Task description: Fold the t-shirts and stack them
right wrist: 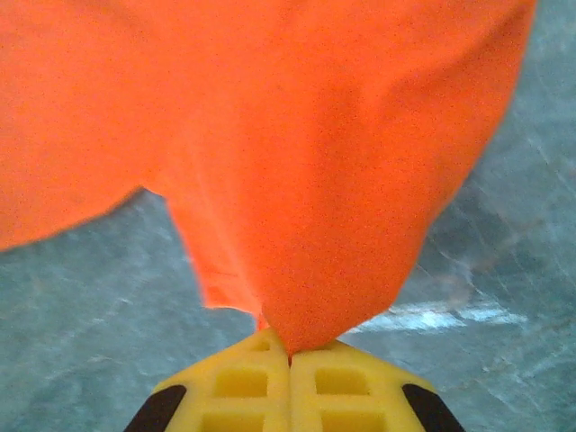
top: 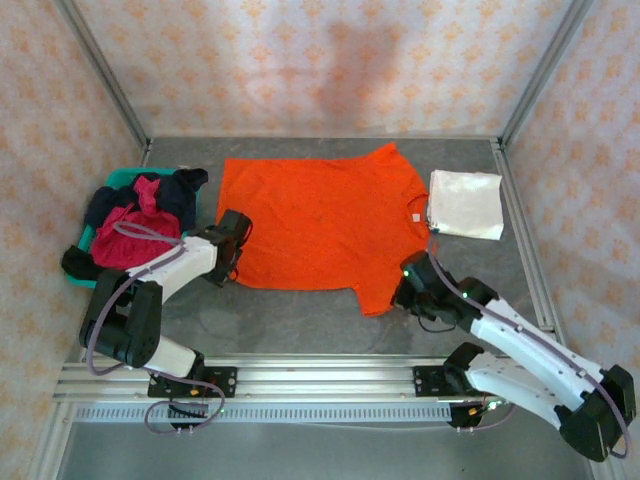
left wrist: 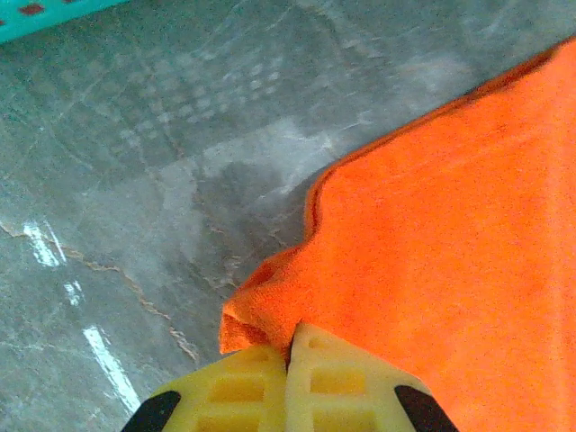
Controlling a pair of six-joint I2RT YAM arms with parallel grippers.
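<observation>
As I look down from the top, the orange t-shirt (top: 320, 220) lies flat mid-table, with my left gripper (top: 236, 240) at its 8 o'clock corner and my right gripper (top: 410, 287) at its 5 o'clock sleeve. In the left wrist view, the fingers (left wrist: 234, 387) pinch the hem corner. In the right wrist view, they pinch the sleeve. I think the first fold starts; next, both must lift together.

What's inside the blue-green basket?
A pink shirt and dark cloth are heaped in the basket, spilling over its rim. Anything beneath them, and the basket's bottom, is covered.
</observation>
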